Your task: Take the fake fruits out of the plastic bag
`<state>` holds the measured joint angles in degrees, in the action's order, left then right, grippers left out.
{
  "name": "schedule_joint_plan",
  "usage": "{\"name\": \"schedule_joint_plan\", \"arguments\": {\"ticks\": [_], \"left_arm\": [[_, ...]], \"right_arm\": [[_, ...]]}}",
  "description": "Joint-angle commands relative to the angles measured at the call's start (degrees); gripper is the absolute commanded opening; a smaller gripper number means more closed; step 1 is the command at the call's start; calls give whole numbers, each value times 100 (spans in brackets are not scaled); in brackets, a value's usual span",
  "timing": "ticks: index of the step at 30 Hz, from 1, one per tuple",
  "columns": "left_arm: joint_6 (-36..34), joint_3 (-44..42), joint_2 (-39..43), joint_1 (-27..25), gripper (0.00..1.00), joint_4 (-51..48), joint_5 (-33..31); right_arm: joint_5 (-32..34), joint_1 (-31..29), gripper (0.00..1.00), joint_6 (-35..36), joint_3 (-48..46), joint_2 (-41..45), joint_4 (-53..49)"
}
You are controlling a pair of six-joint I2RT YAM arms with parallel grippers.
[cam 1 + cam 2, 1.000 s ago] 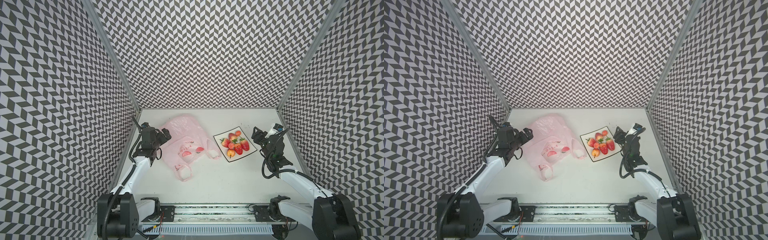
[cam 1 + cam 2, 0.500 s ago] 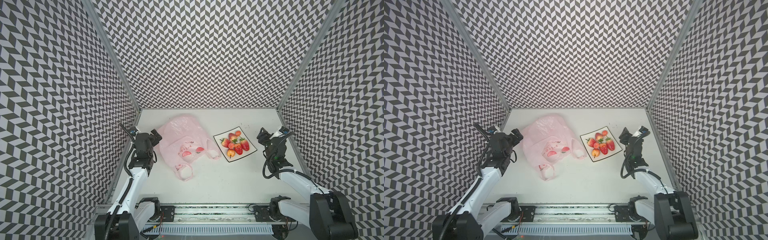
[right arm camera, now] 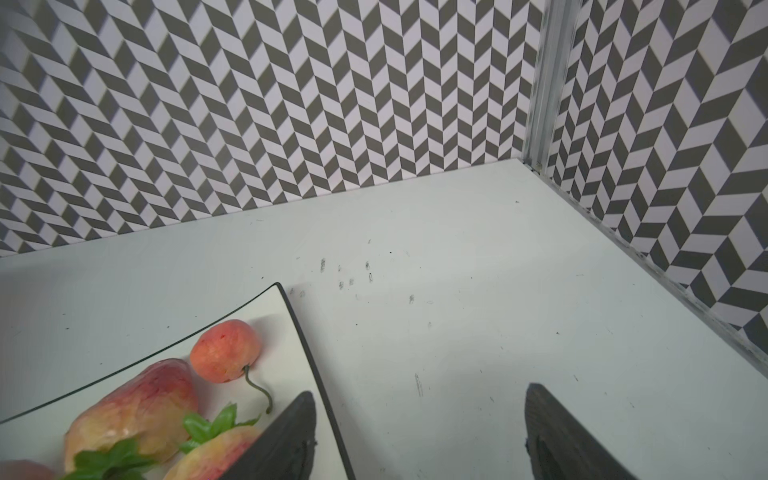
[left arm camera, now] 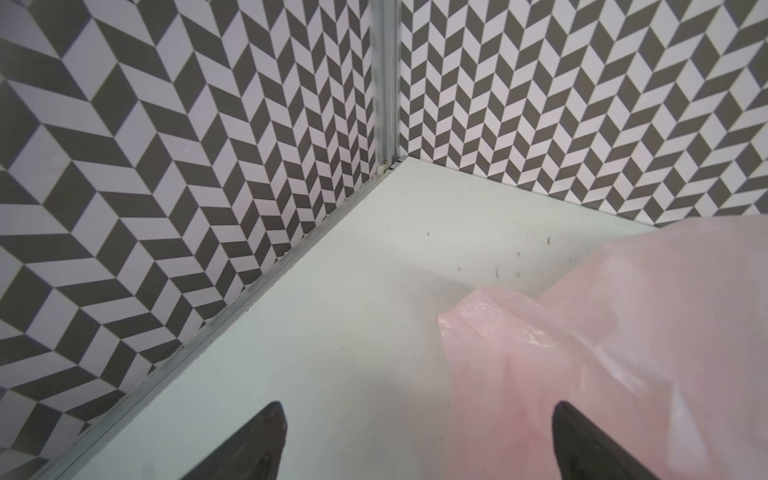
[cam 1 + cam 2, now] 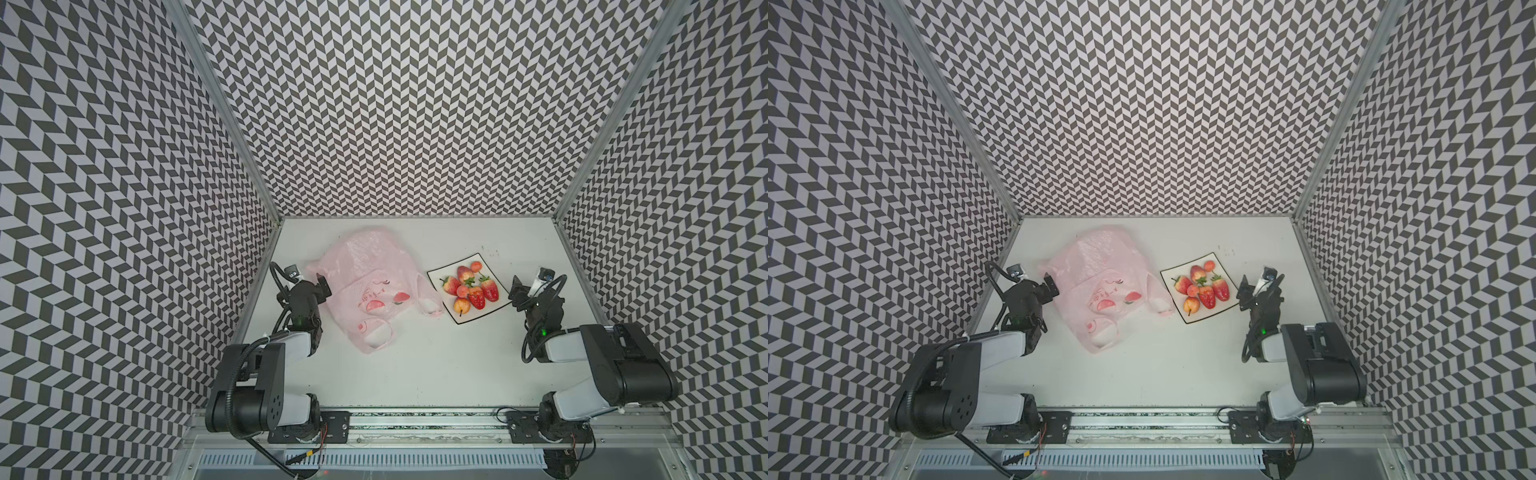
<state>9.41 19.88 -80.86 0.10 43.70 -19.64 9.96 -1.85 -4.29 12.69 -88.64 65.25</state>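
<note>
The pale-pink plastic bag lies slumped on the table left of centre, and only flat red prints show on it. The fake fruits, strawberries and small round ones, lie piled on a square white plate. My left gripper is open and empty at the bag's left edge, one finger over the plastic. My right gripper is open and empty beside the plate's right corner. A round orange-pink fruit lies close to one of its fingers.
Patterned walls enclose the table on three sides, with metal corner posts. The left wall runs close to the left arm and the right wall close to the right arm. Bare white table stretches in front of the bag and plate.
Both arms have folded back toward their bases, and both grippers sit a little nearer the front. The bag has shifted a little, but the plate and fruits have not moved.
</note>
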Motion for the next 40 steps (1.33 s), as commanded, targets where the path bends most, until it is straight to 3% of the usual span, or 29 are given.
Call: {"name": "schedule_joint_plan", "arguments": {"ticks": [1,3,7,9,11,20,40], "left_arm": [[-460,-108,-140,-29,100,1353,647],[-521,-413,-408,-33,100,2217,911],[-818,-827,-921,-112,100,3560,1225],[-765,-724,-708,-115,100,2980,1256],[-748,-761,-866,-113,100,3353,1106],[-674,-670,-802,-233,100,3026,594],[-695,-631,-825,-241,100,3006,590]], "right_arm": [[-211,-17,79,222,-43,25,946],[-243,-17,84,276,230,141,449],[-214,-15,91,254,50,-118,1371],[-218,-17,92,259,50,-108,1386],[-231,-17,93,263,50,-70,1217],[-231,-17,95,263,50,-108,1306],[-240,-14,100,268,50,-106,1335]]}}
